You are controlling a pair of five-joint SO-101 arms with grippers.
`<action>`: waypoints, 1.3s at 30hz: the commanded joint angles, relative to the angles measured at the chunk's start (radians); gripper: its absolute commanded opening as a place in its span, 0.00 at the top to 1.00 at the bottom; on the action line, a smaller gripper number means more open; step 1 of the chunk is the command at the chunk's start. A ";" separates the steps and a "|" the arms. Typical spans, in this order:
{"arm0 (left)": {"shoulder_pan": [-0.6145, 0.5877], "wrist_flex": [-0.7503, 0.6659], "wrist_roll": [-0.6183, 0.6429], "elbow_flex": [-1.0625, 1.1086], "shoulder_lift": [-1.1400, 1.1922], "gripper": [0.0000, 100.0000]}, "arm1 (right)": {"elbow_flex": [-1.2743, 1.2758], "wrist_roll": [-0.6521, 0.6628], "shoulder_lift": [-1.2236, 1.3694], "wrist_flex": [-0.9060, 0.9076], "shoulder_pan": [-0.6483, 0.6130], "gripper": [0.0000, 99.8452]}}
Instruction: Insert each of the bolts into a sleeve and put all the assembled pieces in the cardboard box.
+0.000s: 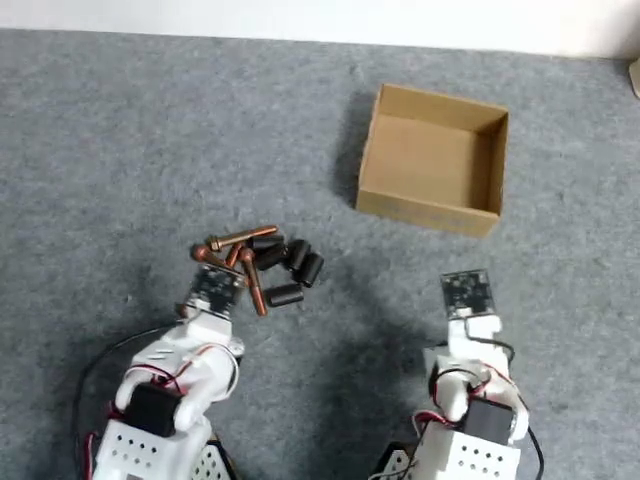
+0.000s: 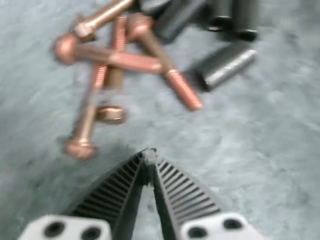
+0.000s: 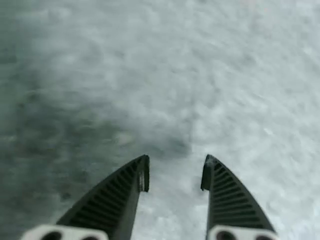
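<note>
A grey carpeted surface (image 1: 120,130) meets a white edge (image 1: 300,15).

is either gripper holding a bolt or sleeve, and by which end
Nothing is held. The left gripper is shut empty, short of the bolts; the right gripper is open over the carpet.

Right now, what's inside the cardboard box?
The cardboard box shows a bare floor with nothing on it; its near wall hides a strip of that floor.

Several sleeves (image 2: 245,20) run off the left wrist view's edge; the bolts (image 2: 125,60) there look blurred.
</note>
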 commanded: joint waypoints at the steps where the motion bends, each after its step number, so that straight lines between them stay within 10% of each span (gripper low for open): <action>1: 0.104 -0.012 0.003 0.024 0.005 0.99 | 0.140 -0.150 -0.007 -0.127 -0.122 0.83; 8: 0.087 -0.038 0.002 0.024 0.004 0.99 | 0.142 -0.792 -0.007 -0.251 -0.133 0.83; 15: -0.334 -0.311 0.002 0.024 0.005 0.99 | 0.142 -0.729 -0.007 -0.208 -0.148 0.83; 23: -0.628 -0.172 -0.348 -0.148 0.005 0.99 | 0.142 -0.727 -0.007 -0.205 -0.147 0.83; 33: -0.475 -0.052 -0.336 -0.578 0.082 0.92 | 0.142 -0.727 -0.007 -0.203 -0.147 0.83; 39: -0.472 -0.117 -0.302 -0.797 0.697 0.88 | 0.142 -0.727 -0.007 -0.203 -0.147 0.83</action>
